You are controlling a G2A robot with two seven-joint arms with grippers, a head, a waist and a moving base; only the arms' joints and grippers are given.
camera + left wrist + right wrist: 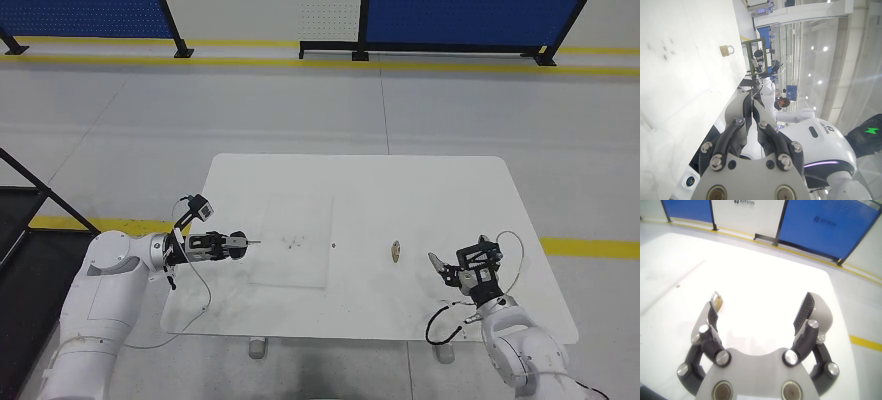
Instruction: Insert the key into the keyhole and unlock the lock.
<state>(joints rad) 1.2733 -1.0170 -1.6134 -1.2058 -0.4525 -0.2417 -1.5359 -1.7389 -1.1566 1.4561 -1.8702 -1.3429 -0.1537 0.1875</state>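
Padlock lies on table between left hand, clamped on key, and spread right hand

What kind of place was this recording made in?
Most likely a robotics lab or test hall in an industrial building: blue partition panels and yellow floor lines fence off the white table as a work cell, and the left wrist view shows another white robot and a monitor behind.

Padlock on table, seemingly nearer right claw.
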